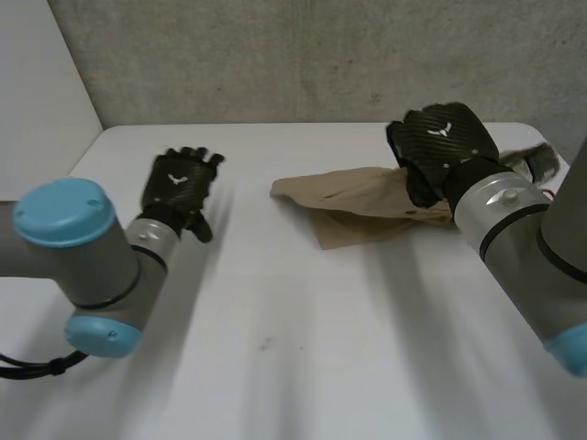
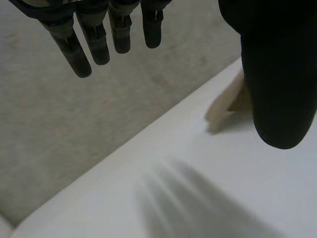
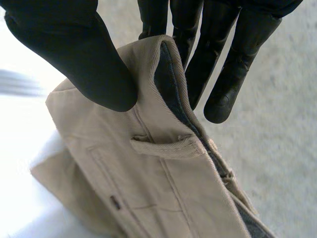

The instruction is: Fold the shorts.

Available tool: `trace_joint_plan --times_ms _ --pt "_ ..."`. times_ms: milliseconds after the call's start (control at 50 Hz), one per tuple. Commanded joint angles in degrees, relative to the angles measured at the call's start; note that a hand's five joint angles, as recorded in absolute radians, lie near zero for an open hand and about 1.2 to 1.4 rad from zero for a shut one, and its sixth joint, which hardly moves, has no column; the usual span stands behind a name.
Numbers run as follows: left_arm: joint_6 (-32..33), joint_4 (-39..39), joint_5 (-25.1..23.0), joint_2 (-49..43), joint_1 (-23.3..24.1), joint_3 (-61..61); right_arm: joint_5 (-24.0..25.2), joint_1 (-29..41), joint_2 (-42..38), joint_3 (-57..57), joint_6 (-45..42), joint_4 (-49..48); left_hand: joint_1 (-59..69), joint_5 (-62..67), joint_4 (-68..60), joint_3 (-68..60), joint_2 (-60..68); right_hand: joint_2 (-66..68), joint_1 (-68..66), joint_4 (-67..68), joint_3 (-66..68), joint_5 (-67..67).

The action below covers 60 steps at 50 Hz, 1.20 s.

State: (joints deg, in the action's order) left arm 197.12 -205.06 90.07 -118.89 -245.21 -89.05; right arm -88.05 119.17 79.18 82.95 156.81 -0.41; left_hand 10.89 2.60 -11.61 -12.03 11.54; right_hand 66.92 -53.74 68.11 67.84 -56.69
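1. Looking down from the head view, the crumpled tan cotton-twill shorts (image 1: 353, 206) are held up over the far right part of the flat white table (image 1: 303, 348). One end is gathered in the black right hand (image 1: 445, 137), whose fingers close on the cloth. The black left hand (image 1: 181, 183) hovers over bare tabletop, well apart from the shorts. The way the fabric rumples suggests a light, limp garment that will sag from any single hold.

2. Seen from the left wrist view, the left hand's fingers hang straight and spread, with the thumb standing apart and nothing between them, so the hand is free. A tan corner of the shorts shows beyond the thumb, untouched. That free end looks like a sensible second hold, since the cloth probably needs spreading flat before any fold.

3. Seen from the right wrist view, the right hand pinches the thick ribbed waistband (image 3: 161, 64) between thumb and fingers, just above a tan belt loop (image 3: 168, 146). A darker inner lining shows along the rim, and the rest of the shorts drapes slack below the grip. The doubled, seamed waistband is likely the stiffest part and offers a firm pinch. The weave looks neither slippery nor fragile, though a mid-panel grip would probably bunch it.
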Motion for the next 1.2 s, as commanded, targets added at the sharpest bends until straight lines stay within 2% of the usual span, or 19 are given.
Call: trace_joint_plan --times_ms 20,100,240,320,380,400,460,540,620,660,740,880,940,1020,1100,1200 --pt "-6.37 0.1 -1.38 -7.04 4.73 5.8 -0.72 5.72 2.64 -0.86 -4.58 3.22 0.5 -1.21 0.22 0.64 -0.15 13.08 -26.26 11.89 12.16 -13.31" --pt "-11.21 0.54 -1.21 -10.29 5.44 9.84 -0.89 7.56 3.96 -0.86 -5.11 3.66 0.84 -0.87 -0.12 0.3 0.19 13.08 -26.26 11.89 12.16 -13.31" --pt "-14.83 3.35 -1.47 -14.35 6.24 14.16 -1.07 8.36 8.0 -0.78 -4.94 3.84 2.35 0.64 -1.63 -1.21 1.7 13.08 -26.26 11.89 12.16 -13.31" --pt "-15.36 4.93 -1.38 -16.46 6.15 15.74 -1.24 8.36 9.32 -0.6 -4.76 3.84 20.81 19.1 -20.09 -19.67 20.16 13.08 -26.26 11.89 12.16 -13.31" --pt "-16.23 5.46 -1.56 -16.9 6.06 16.1 -1.42 8.1 9.76 -0.6 -4.76 3.84 52.38 50.67 -51.66 -51.24 51.73 13.08 -26.26 11.89 12.16 -13.31" --pt "-16.59 5.37 -1.12 -17.07 5.8 16.36 -1.68 7.58 9.76 -0.51 -4.76 3.84 68.95 67.23 -68.22 -67.8 68.29 13.08 -26.26 11.89 12.16 -13.31" --pt "-16.33 5.37 -0.25 -16.9 5.18 16.8 -2.56 7.48 9.94 -0.43 -4.94 3.84 69.11 67.4 -68.39 -67.97 68.46 13.08 -26.26 11.89 12.16 -13.31" --pt "-15.01 5.73 4.32 -15.15 3.96 16.45 -4.23 7.31 9.76 -0.25 -5.9 3.84 69.11 67.4 -68.39 -67.97 68.46 13.08 -26.26 11.89 12.16 -13.31" --pt "-11.32 6.34 5.56 -5.32 1.23 12.6 -4.76 4.77 9.67 -0.07 -7.4 3.66 69.11 67.4 -68.39 -67.97 68.46 13.08 -26.26 11.89 12.16 -13.31" --pt "-8.34 6.25 4.33 2.24 -0.18 8.03 -4.41 3.44 9.76 -0.07 -7.84 3.66 69.11 67.4 -68.39 -67.97 68.46 13.08 -26.26 11.89 12.16 -13.31" --pt "-4.55 6.16 0.64 15.24 0.0 2.05 -4.5 2.65 9.67 -0.25 -7.49 3.31 69.11 67.4 -68.39 -67.97 68.46 13.08 -26.26 11.89 12.16 -13.31" --pt "-2.97 9.4 -0.33 37.2 0.35 -2.97 -4.41 -0.16 9.76 -0.69 -7.4 3.22 69.11 67.4 -68.39 -67.97 68.46 13.08 -26.26 11.89 12.16 -13.31" --pt "-2.97 12.04 -0.59 41.19 0.44 -2.89 -4.15 -0.6 9.76 -0.86 -7.83 3.31 69.11 67.4 -68.39 -67.97 68.46 13.08 -26.26 11.89 12.16 -13.31" --pt "-2.88 15.48 -0.59 41.2 0.26 -3.06 -4.15 -0.6 8.98 -0.95 -8.36 3.75 69.11 67.4 -68.39 -67.97 68.46 13.08 -26.26 11.89 12.16 -13.31" --pt "-2.35 17.06 -0.24 34.97 0.26 -2.98 -4.06 -0.6 5.92 -1.65 -9.24 3.4 69.11 67.4 -68.39 -67.97 68.46 13.08 -26.26 11.89 12.16 -13.31" --pt "3.35 17.5 0.11 22.14 0.08 0.27 -3.97 -0.69 -1.21 -5.69 -10.12 3.4 69.11 67.4 -68.39 -67.97 68.46 13.08 -26.26 11.89 12.16 -13.31"
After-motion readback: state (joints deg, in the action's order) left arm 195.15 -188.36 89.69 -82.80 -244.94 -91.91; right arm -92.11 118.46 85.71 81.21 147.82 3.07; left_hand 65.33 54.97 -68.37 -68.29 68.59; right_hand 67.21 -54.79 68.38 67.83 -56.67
